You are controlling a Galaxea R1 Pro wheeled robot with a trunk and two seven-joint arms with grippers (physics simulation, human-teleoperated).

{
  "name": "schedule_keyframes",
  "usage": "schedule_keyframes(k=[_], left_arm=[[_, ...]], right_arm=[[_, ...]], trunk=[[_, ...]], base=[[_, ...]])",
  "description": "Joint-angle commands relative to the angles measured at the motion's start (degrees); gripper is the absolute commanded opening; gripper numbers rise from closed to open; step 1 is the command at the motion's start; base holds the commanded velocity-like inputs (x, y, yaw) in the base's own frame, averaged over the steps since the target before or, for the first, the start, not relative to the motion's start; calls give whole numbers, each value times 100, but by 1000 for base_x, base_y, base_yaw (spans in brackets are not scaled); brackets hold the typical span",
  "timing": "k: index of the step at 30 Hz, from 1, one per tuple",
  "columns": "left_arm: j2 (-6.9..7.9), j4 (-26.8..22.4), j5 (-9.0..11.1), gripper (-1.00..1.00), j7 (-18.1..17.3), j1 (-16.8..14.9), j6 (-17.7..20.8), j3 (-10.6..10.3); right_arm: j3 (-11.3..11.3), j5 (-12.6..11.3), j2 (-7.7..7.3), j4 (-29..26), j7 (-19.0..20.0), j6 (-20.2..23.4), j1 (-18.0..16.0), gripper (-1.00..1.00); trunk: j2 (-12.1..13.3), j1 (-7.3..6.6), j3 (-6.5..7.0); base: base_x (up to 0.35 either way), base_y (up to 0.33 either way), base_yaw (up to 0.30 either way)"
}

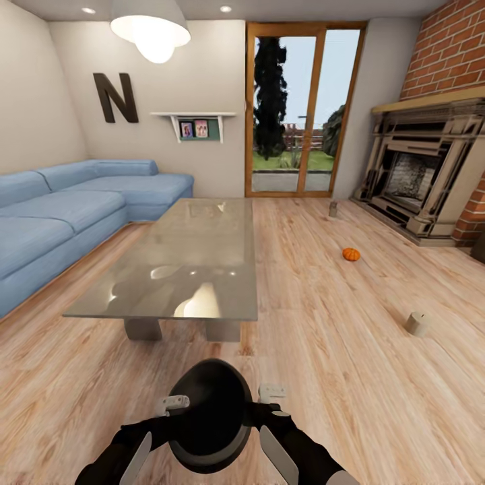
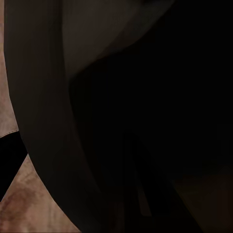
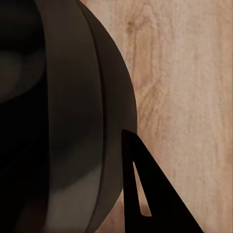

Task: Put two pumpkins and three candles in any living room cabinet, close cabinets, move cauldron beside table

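Note:
A black round cauldron [image 1: 209,412] hangs low in front of me over the wood floor, held between both arms. My left gripper [image 1: 174,404] is shut on its left rim and my right gripper [image 1: 271,393] on its right rim. The cauldron's dark wall [image 2: 145,97] is close up in the left wrist view. In the right wrist view, one dark finger [image 3: 145,194] lies outside its curved side [image 3: 63,121]. The grey glossy table [image 1: 195,249] stands just ahead. An orange pumpkin [image 1: 350,254] lies on the floor to the right. One candle [image 1: 417,324] stands nearer right, another candle [image 1: 333,209] farther back. The cabinet is out of view.
A blue sectional sofa [image 1: 60,215] runs along the left wall. A brick fireplace [image 1: 424,175] fills the right wall, and a glass door [image 1: 302,108] is at the back. Bare wood floor [image 1: 350,377] lies between me, the table and the fireplace.

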Motion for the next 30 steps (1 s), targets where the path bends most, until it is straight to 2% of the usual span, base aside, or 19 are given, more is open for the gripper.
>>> schedule_keyframes(k=[1,15,30], left_arm=[[7,-47,85,-100,26,-5,32,-7],[7,-54,85,-100,21,-5,26,-3],[7,-56,85,-100,22,-5,28,-6]], right_arm=[[14,-8,0,-4,-55,27,-4,-100],[12,-9,0,-4,-55,27,-4,-100],[12,-5,0,-4,-55,27,-4,-100]], trunk=[[-5,0,-28],[-24,36,-338],[-24,36,-338]], base=[[0,0,0],[0,0,0],[45,0,0]])
